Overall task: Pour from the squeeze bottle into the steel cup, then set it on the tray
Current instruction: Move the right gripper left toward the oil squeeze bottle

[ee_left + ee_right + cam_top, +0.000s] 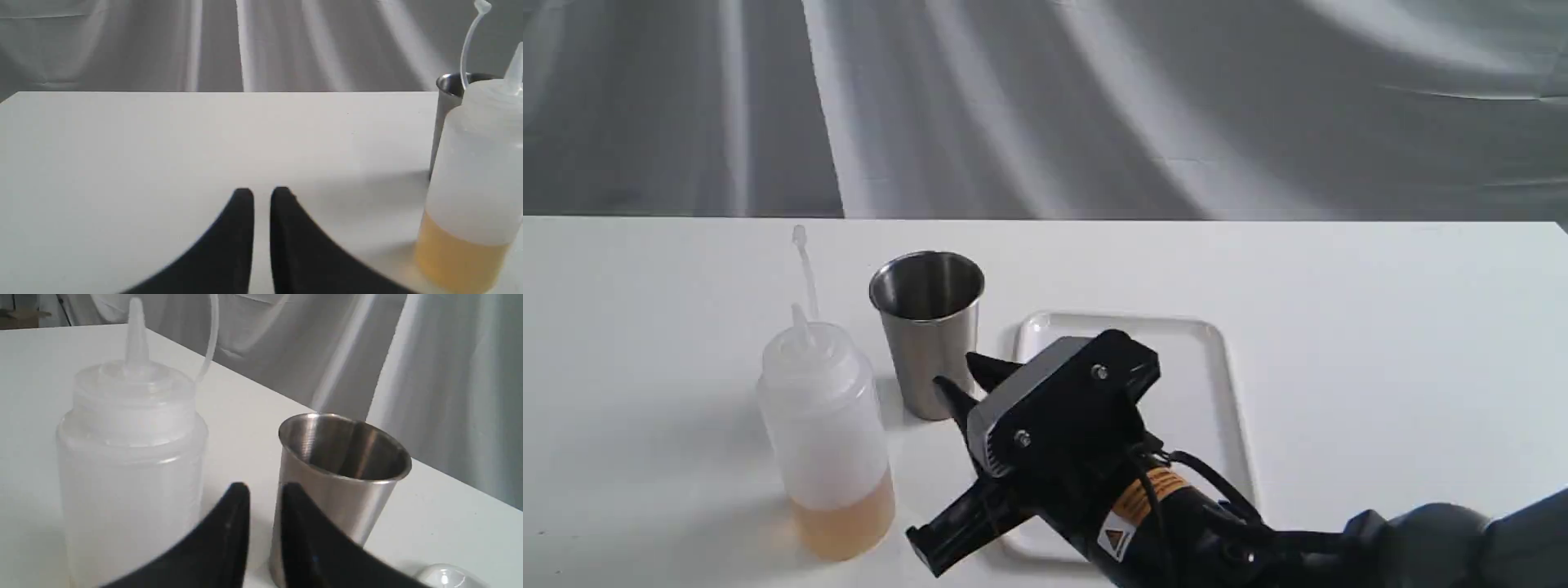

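The squeeze bottle (825, 416) stands upright on the table's left, amber liquid in its bottom, nozzle uncapped with the cap strap sticking up. Just behind and right of it stands the steel cup (927, 335), upright. The white tray (1209, 392) lies flat to the cup's right. My right gripper (957, 371) hovers over the tray's left edge, its fingertips pointing at the gap between bottle (130, 465) and cup (343, 473); the right gripper (263, 488) has its jaws slightly parted, holding nothing. My left gripper (261, 192) is held up over bare table, left of the bottle (474, 171), its fingers nearly together and empty.
The white table (1380, 327) stretches wide to the right of the tray and to the left of the bottle. A grey draped cloth hangs behind the far edge. The cup's rim (447, 98) peeks from behind the bottle in the left wrist view.
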`<state>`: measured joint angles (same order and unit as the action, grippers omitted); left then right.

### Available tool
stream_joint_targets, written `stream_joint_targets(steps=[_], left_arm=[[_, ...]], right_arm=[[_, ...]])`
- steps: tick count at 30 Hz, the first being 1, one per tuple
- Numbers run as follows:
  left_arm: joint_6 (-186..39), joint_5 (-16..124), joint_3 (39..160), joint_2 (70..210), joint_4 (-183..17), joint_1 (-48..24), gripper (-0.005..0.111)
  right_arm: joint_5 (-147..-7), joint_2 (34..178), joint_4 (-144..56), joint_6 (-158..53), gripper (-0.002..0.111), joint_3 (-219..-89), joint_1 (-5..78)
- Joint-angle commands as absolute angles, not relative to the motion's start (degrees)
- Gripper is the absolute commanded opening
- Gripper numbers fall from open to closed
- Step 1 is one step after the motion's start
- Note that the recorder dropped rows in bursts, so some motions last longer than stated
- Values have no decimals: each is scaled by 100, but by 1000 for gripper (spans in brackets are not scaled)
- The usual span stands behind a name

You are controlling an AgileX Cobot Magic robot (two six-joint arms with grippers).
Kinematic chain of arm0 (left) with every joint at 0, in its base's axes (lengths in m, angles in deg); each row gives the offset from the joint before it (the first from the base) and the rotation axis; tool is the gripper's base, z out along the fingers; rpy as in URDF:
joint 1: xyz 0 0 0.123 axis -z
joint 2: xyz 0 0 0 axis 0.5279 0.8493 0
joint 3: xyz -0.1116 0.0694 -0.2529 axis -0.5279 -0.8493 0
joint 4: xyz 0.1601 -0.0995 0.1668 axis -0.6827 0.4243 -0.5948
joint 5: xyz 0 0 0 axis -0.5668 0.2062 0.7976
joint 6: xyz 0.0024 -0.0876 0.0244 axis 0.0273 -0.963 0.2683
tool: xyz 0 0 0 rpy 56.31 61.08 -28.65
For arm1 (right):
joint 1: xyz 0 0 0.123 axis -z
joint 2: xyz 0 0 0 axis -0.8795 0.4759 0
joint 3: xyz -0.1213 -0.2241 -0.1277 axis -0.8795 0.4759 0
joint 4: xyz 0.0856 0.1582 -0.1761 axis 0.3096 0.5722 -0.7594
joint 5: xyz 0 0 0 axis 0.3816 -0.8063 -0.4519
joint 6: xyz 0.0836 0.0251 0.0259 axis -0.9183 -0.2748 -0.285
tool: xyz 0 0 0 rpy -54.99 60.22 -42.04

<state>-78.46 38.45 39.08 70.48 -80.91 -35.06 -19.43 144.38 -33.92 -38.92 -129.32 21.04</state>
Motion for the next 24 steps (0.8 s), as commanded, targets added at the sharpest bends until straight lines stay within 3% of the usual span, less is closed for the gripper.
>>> stream_joint_targets(steps=[1,3,5,13,24], left_arm=[[-7852,3886,3883,7033,-8092,-3493,8],[-7852,3886,3883,7033,-8092,-3493,8],[-7852,3886,3883,7033,-8092,-3493,8],[-7866,3886,3883,7033,-8092,-3493,8],[-7851,3886,3883,7033,-8092,-3493,8]], right_arm=[[-1726,14467,-3525,-3809,58,-12959,2098],[-1478,14476,-3594,-3809,88,-12991,2098],[-1519,14476,-3594,-3796,105,-13103,2098],[-2953,14476,-4268,-3990,105,-13851,2098],[-2732,14778,-5273,-4331,105,-13887,2098]])
